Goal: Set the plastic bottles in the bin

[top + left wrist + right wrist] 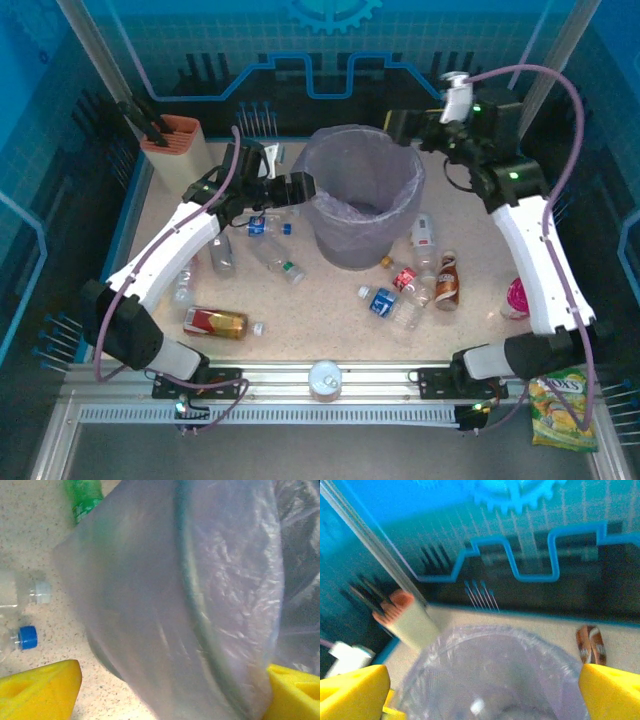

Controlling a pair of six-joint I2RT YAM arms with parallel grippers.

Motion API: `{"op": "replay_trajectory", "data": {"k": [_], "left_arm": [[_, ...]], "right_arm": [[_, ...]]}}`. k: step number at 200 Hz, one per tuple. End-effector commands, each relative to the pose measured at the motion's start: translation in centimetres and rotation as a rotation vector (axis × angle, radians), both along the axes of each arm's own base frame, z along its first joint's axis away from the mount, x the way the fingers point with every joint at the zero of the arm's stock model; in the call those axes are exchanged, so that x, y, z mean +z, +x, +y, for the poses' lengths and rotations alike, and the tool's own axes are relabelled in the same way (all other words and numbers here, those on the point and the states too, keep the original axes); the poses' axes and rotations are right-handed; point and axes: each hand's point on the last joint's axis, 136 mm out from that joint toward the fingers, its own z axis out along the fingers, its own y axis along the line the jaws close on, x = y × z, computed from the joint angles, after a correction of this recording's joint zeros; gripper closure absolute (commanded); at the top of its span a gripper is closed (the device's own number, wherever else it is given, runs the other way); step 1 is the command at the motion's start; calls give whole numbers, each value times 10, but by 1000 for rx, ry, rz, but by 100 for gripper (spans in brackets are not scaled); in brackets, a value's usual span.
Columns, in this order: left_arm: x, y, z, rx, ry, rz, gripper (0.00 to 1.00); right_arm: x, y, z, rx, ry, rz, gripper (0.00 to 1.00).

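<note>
The left gripper was spread wide and empty, close beside the left rim of the bin. The right gripper, equally wide and empty, hung above its far edge. Several bottles lay scattered on the table around the bin's base.

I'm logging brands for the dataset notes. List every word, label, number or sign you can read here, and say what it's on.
"FOX'S": on the candy bag, only just legible.
Labels on the bottles: too small to read.
Green bottle label, left wrist view: blurred, unreadable.
Can top: no legible text.
Gear emblem on the back wall: a sign with no words.
</note>
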Motion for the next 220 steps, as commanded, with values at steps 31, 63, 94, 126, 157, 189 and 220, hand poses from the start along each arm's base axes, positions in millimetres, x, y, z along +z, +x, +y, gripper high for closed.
{"op": "replay_trajectory", "data": {"k": [31,63,94,126,157,189,220], "left_arm": [[-13,-10,10,16,58,40,14],[-12,-13,15,22,82,35,14],[-8,-12,12,18,67,30,16],[-12,-8,7,0,62,45,28],[-13,-5,7,3,74,56,36],[-10,-4,11,15,96,54,38],[-6,-3,12,24,102,58,44]], "right_arm": [[-78,33,-62,-222,-111,282,5],[-146,28,-126,-410,-198,537,8],[-217,2,-155,-503,-254,792,10],[-275,10,-144,-446,-237,874,13],[-306,60,-97,-264,-177,826,15],[-337,114,-64,-212,-193,775,17],[-358,163,-38,-178,-114,725,18]]}}
